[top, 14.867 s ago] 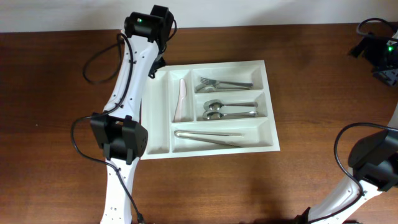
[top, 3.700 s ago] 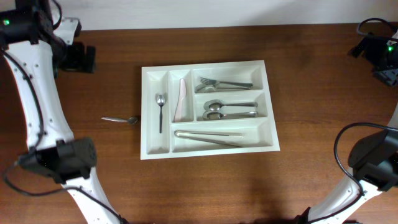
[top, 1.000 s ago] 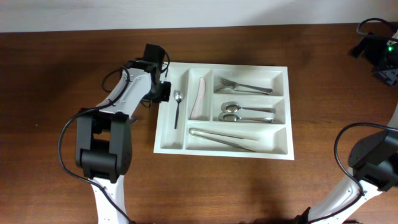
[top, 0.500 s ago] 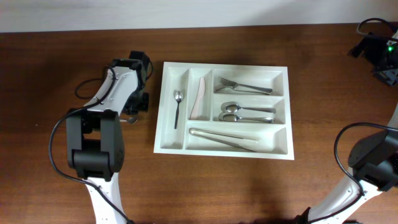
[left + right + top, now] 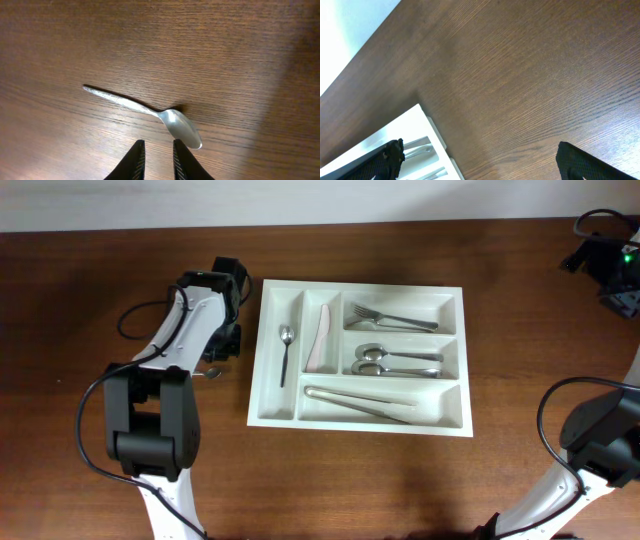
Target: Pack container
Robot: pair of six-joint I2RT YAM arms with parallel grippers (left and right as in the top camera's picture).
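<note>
The white cutlery tray (image 5: pixel 258 350) lies mid-table. It holds a small spoon (image 5: pixel 285 350) in its leftmost narrow slot, a pale knife (image 5: pixel 318 340) in the slot beside it, and forks, spoons and tongs in the wide compartments. A loose silver spoon (image 5: pixel 207 372) (image 5: pixel 150 110) lies on the wood just left of the tray. My left gripper (image 5: pixel 224 345) (image 5: pixel 157 152) hovers over it, nearly shut with a narrow gap and nothing between the fingers; the spoon's bowl sits just beyond the right fingertip (image 5: pixel 178 152). My right gripper (image 5: pixel 603 260) (image 5: pixel 485 160) is open and empty at the far right back.
The left arm arches along the tray's left side. In the right wrist view a corner of the tray (image 5: pixel 427 127) shows over bare wood. Cables and the right arm's base (image 5: pixel 600 440) occupy the right edge.
The left gripper has drawn back from the tray's left wall and come over the loose spoon. The tray sits further right than several seconds ago.
</note>
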